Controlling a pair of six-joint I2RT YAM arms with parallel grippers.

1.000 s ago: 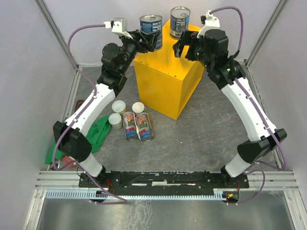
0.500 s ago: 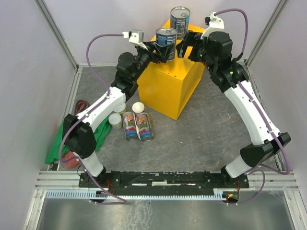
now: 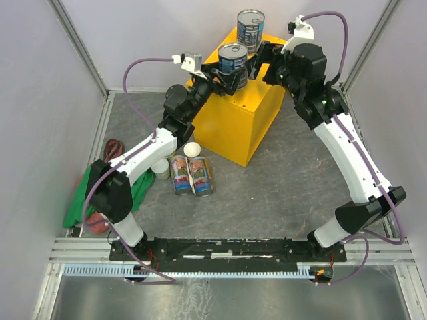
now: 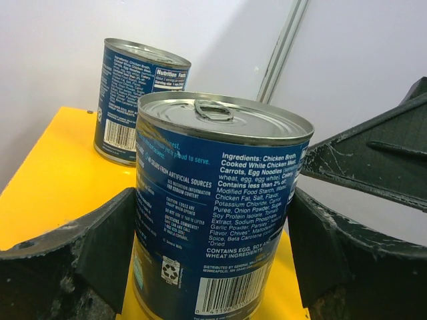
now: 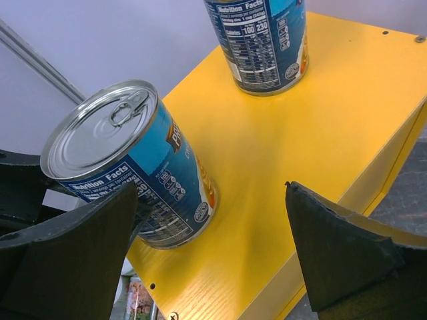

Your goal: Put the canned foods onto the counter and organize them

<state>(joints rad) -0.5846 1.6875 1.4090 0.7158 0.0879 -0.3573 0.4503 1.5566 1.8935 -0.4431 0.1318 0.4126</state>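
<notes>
Blue-labelled can (image 3: 233,61), silver pull-tab top, upright. Location: over the near-left part of the counter (image 3: 233,130) top, close to its edge. From the right wrist view the base looks down on the yellow surface, though I cannot be sure it is fully seated.

Holder: my left pincer (image 4: 213,260), clenched on this can, one finger against each side of the label.

Second blue can (image 3: 250,28): standing on the counter's far corner, well apart from the first.

My right pincer (image 5: 208,257): spread wide, grasping nothing, hanging over the counter top, just beside the first can.

Awaiting transfer, on the floor left of the counter's front: two tall slim cans (image 3: 191,175) lying side by side; two small pale-lidded cans (image 3: 193,149) in view.

Hazards, as I judge them:
- Letting go with the base part-way off the edge would tip the can to the floor.
- Pulling back before both fingers are clear could drag it over.
- A careless sweep of my right pincer might knock the far can.
</notes>
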